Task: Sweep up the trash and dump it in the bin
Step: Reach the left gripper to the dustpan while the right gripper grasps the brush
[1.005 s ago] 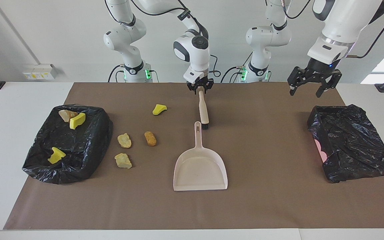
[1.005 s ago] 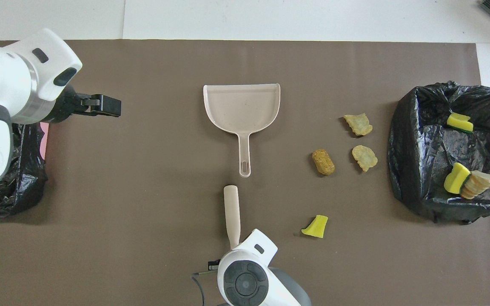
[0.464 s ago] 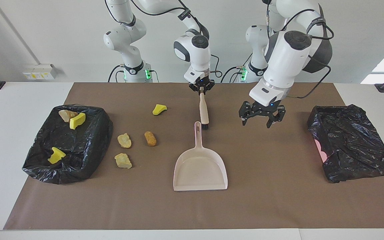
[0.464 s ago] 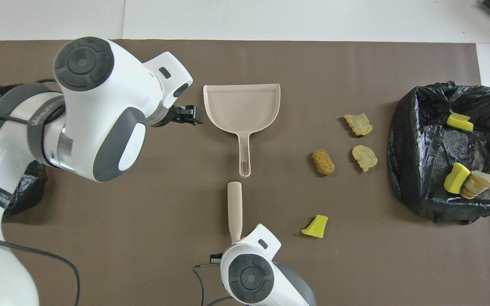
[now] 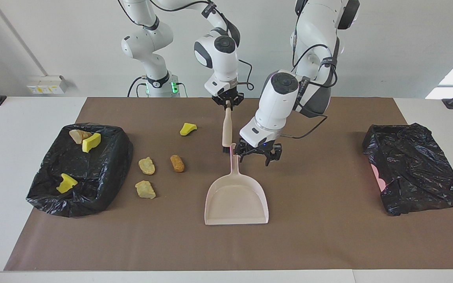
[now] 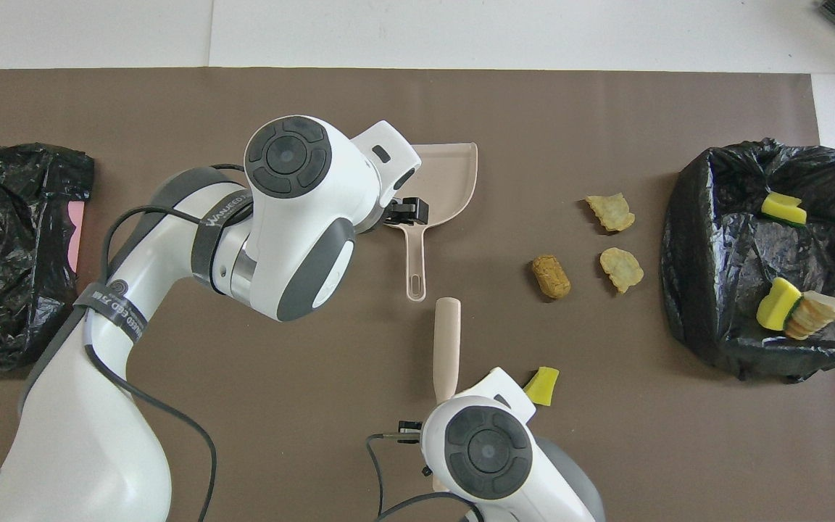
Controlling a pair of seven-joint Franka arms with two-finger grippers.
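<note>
We saw the right gripper (image 5: pixel 228 103) clamped on the handle of the brush (image 5: pixel 226 127), which was held roughly level with its bristles beside the end of the dustpan (image 5: pixel 236 196) handle. The left gripper (image 5: pixel 258 154) stood spread wide over that handle. Four pieces of trash (image 5: pixel 177 163) lay on the mat between dustpan and bin (image 5: pixel 104 173); three more lay inside the bin.

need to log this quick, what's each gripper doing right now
Left gripper: open, over the dustpan handle, holding nothing.
Right gripper: shut on the brush handle, brush held roughly level.
</note>
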